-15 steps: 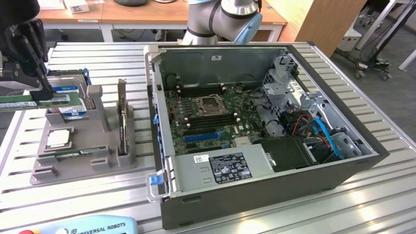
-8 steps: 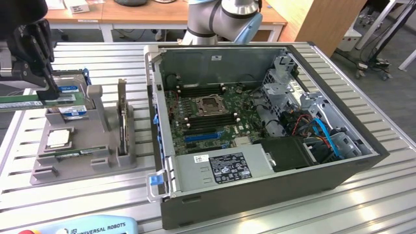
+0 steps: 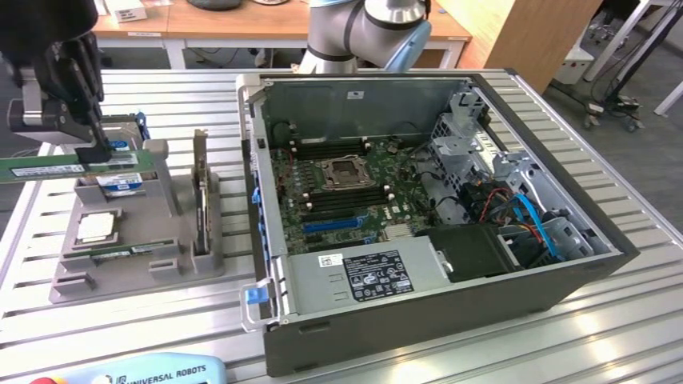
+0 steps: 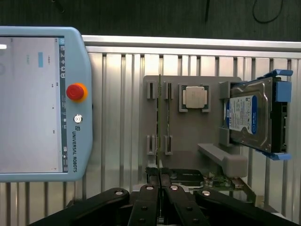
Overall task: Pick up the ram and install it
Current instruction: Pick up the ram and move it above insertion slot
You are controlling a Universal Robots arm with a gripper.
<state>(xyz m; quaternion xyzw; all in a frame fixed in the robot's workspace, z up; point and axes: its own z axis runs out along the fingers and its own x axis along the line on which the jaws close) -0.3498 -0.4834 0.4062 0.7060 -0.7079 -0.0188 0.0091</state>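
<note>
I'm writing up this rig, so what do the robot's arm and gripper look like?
The arm is grey metal with rounded joints and a light-blue cap. The gripper is matte black, built of angular linkage bars with silver bolt heads, ending in two slim fingers.

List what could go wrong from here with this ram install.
1. The gripper holds the ram above the holder, with a long stretch sticking out to one side; it could tilt or slip in the grip.
2. The upright expansion card and the case wall stand between it and the motherboard; a low pass could clip them.
3. The memory slots sit close beside the processor socket; a skewed stick could miss.
</note>
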